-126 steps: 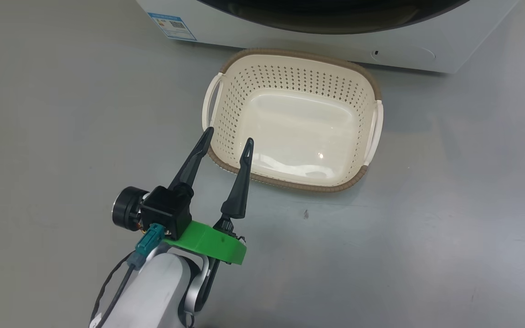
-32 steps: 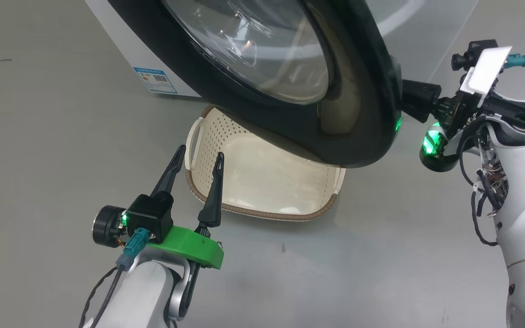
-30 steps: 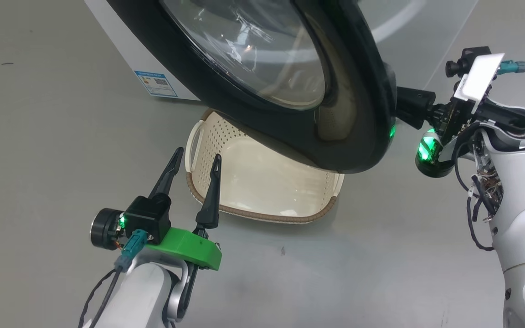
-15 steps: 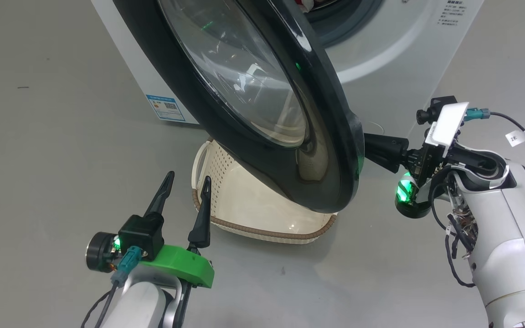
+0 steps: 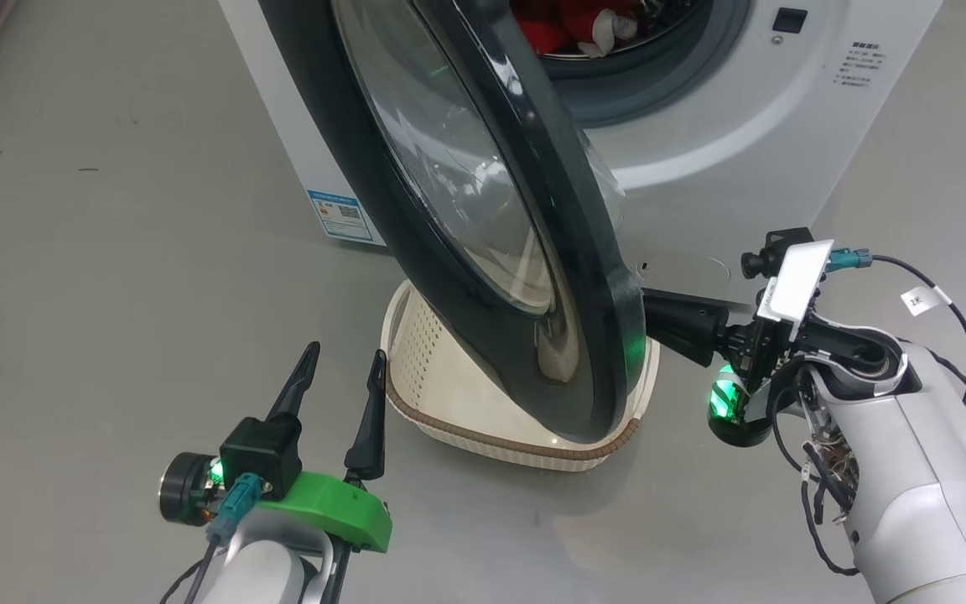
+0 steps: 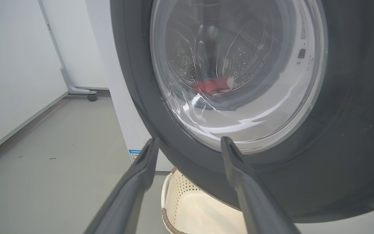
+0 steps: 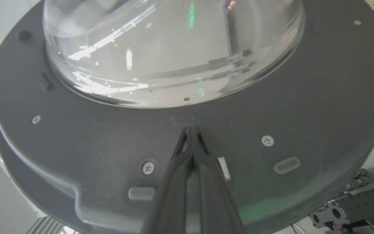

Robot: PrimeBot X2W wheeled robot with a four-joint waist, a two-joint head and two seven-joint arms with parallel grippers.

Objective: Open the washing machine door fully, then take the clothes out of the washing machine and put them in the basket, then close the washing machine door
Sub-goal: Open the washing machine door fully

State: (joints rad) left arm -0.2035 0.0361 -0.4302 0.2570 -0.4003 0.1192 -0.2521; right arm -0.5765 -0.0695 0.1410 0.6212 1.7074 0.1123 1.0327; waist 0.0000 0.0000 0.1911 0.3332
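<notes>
Right gripper point(image 7: 192, 130), pinched shut and empty, presses inner face of door point(image 5: 466, 193), which lies to its left; left gripper point(image 5: 345, 351) splayed wide on outer side.

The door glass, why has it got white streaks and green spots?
Right wrist view: white glare and green glints on the glass of the washing machine door. Left wrist view: the clothes look smeared through that curved glass. Head view: a green light beside the door, likely the glints' source.
</notes>
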